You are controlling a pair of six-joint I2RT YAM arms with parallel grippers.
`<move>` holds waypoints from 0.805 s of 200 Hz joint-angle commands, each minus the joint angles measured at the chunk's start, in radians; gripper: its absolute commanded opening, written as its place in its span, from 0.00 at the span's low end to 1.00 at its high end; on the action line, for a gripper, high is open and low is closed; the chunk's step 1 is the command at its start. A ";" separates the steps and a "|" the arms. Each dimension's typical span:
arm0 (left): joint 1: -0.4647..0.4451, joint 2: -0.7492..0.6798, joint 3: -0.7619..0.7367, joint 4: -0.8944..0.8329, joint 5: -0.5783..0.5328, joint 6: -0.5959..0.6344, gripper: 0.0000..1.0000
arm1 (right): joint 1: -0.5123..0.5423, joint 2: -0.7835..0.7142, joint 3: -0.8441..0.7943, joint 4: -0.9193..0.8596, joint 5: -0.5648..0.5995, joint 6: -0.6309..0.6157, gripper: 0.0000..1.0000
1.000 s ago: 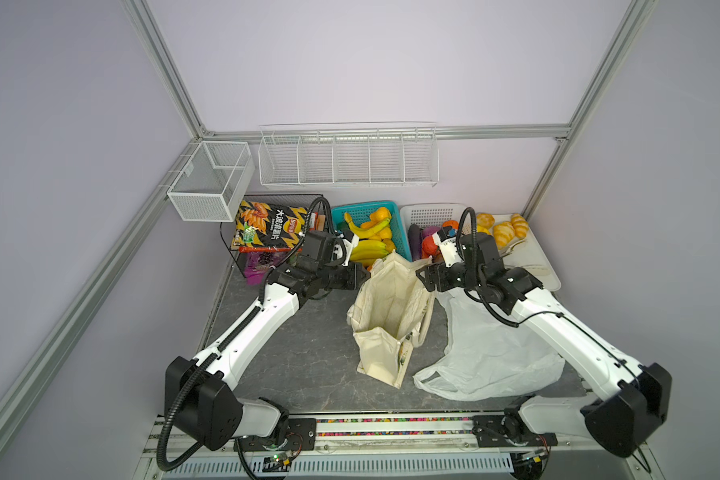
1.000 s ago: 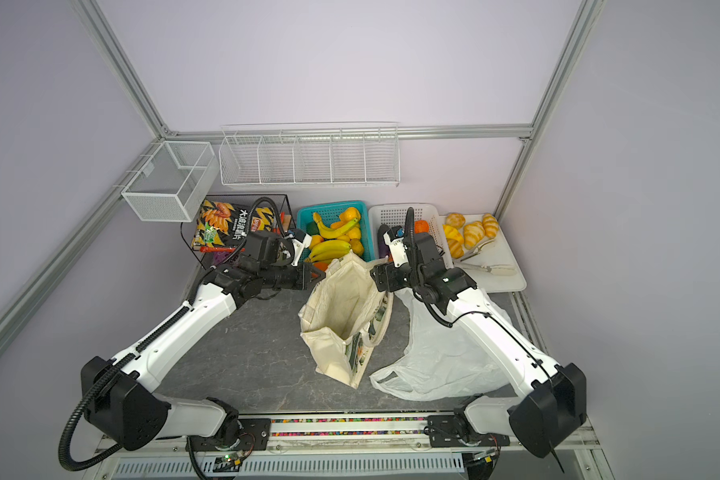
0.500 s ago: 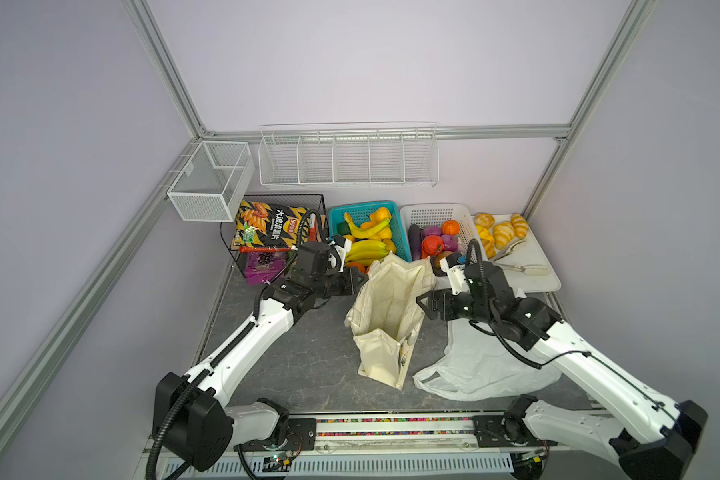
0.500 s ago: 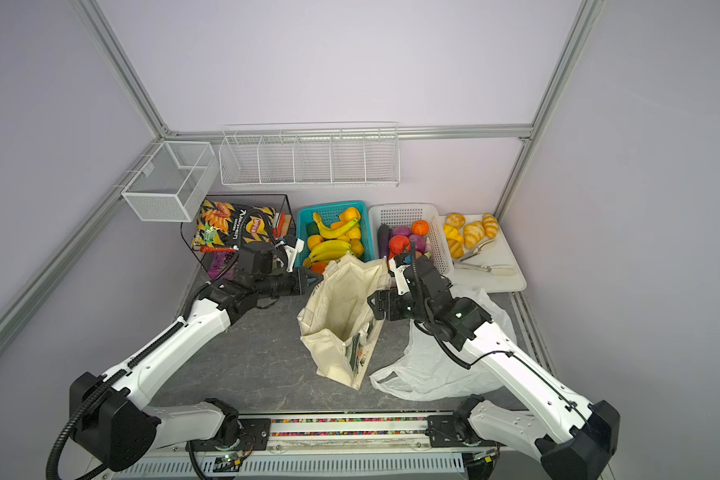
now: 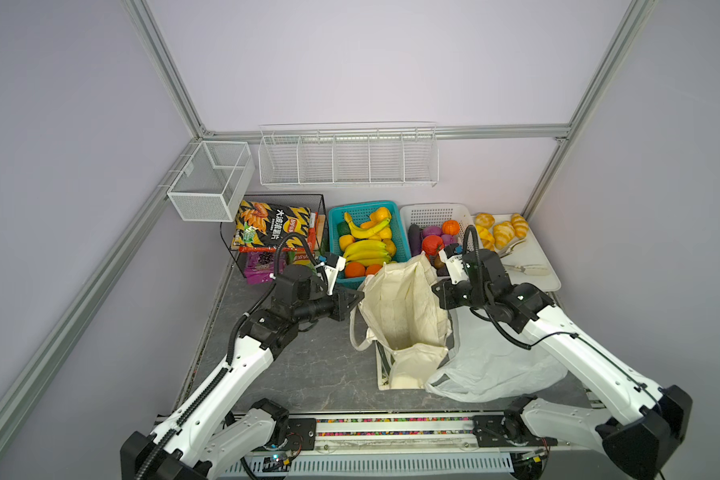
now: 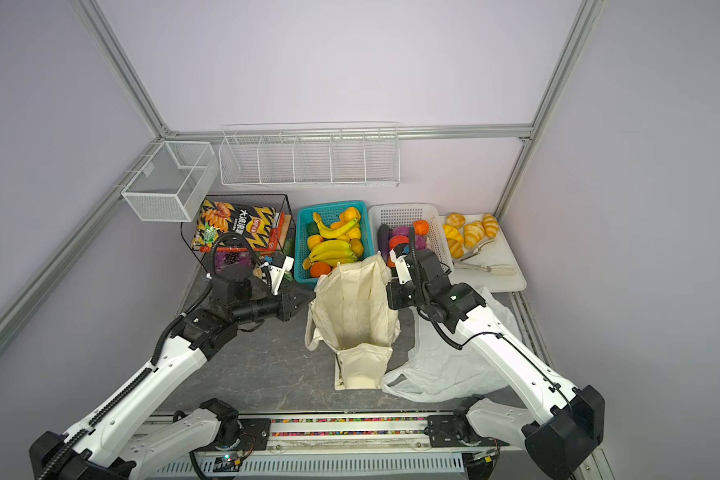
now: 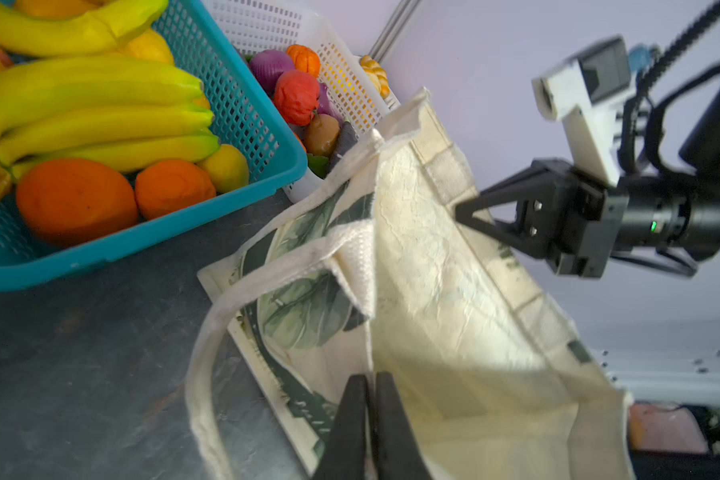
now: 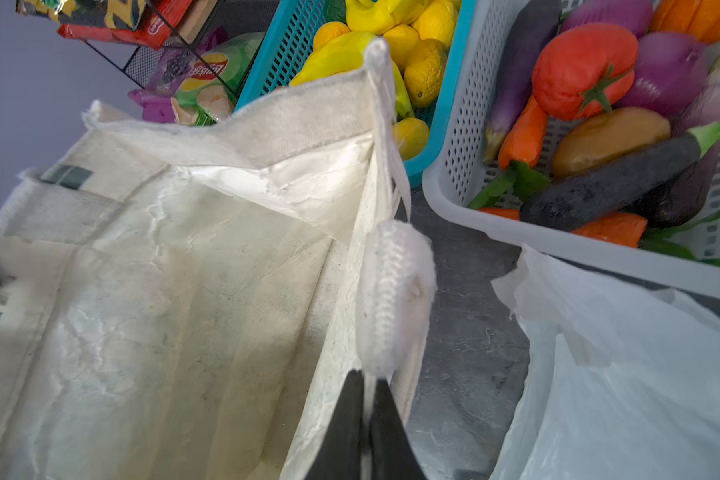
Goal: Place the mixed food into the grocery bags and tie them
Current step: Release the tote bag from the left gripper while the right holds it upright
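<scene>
Plastic bag (image 5: 495, 365) is lying crumpled nearest. Beside it, canvas tote (image 5: 404, 316) is standing with its long axis near-to-far, mouth pointing up. Left gripper (image 5: 358, 296) and right gripper (image 5: 435, 286) are pinching its opposite rims, fingers closed. Red tomato (image 5: 432, 245) is resting in white basket (image 5: 433, 210) beyond.

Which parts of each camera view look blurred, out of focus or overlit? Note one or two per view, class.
Left wrist view: the left gripper is out of focus, the right gripper slightly soft, and a bright patch washes out the canvas tote's inner wall. Right wrist view: the tote's handle end near the lens is blurred; the tomato is sharp. Both top views: even light, faint shadows.
</scene>
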 commanded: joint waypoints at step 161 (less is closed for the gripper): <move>0.184 -0.131 0.112 -0.211 -0.579 0.010 0.70 | -0.023 0.296 0.233 -0.103 -0.195 -0.257 0.06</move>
